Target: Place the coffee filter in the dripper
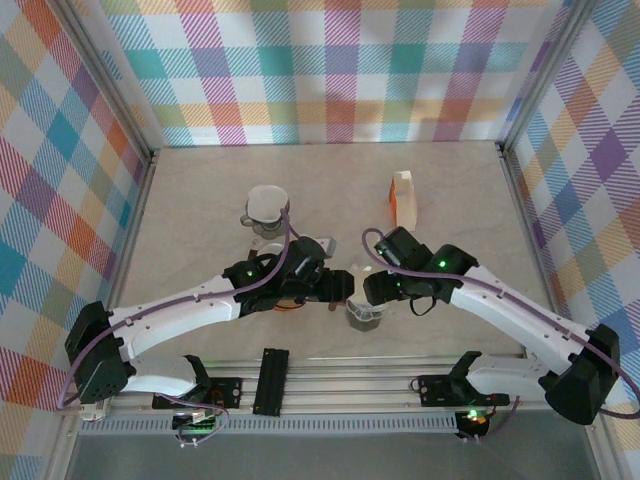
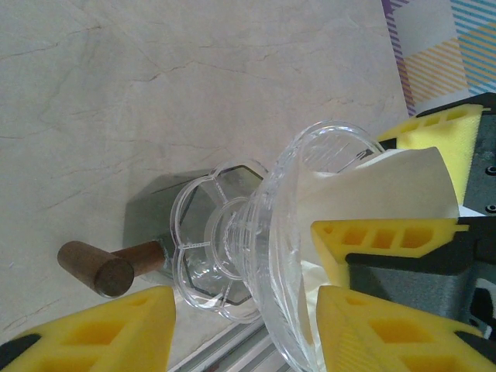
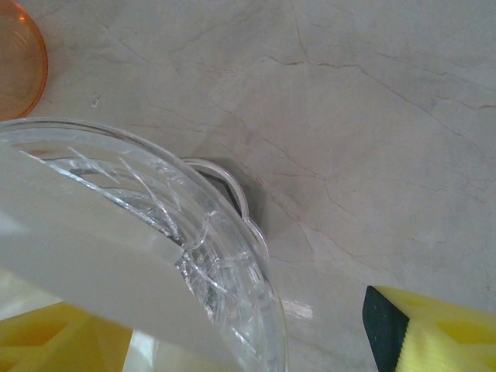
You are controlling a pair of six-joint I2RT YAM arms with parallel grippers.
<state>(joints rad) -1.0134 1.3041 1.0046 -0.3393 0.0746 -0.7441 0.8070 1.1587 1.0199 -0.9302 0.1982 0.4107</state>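
- The paper filter (image 2: 380, 190) lies inside the glass dripper (image 2: 271, 232) at the near centre of the table (image 1: 450, 220).
- The right hand (image 3: 236, 333) stands open astride it, nearest.
- The left hand (image 2: 244, 302) straddles the dripper; whether it grips is unclear.

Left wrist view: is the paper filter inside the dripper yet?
Yes, the white paper filter sits in the cone of the clear dripper, its upper edge poking past the rim.
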